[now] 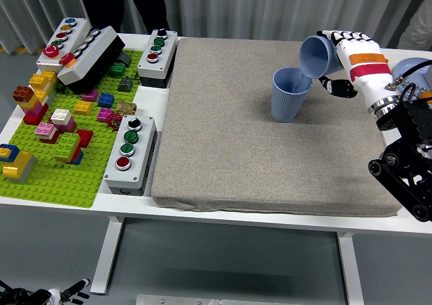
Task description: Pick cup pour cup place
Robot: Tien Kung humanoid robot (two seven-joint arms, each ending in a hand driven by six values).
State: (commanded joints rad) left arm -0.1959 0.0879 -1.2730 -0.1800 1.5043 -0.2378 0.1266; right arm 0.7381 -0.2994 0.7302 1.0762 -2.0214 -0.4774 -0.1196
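- Here the right hand [342,52] grips a light blue cup [314,55], fingers wrapped round its body, and holds it tipped over with its open mouth pointing down and to the left.
- The tilted cup's lip hangs just above the rim of a second blue cup [289,96], which stands upright on the grey mat [270,156] toward its far right part.
- A thin clear stream is flowing between the two cups.
- The right arm [398,129] comes in from the right edge; its white forearm carries a red band, and black linkage shows lower down.
- The left hand is just in view at the bottom left.
- The mat covers the middle and right of the white table [223,217].
- A green building-brick baseplate [61,177] lies on the table's left side, with coloured bricks [57,126] scattered on it.
- A grey button box [130,153] sits between the baseplate and the mat, near the front.
- Another button box [158,57] sits at the mat's far left corner.
- Two more control boxes [81,48] lean together at the far left.
- A blue bowl-like object [415,72] shows partly at the right edge, behind the arm.
- A person in dark clothing [128,8] stands at the table's far side on the left; the hands are not visible.
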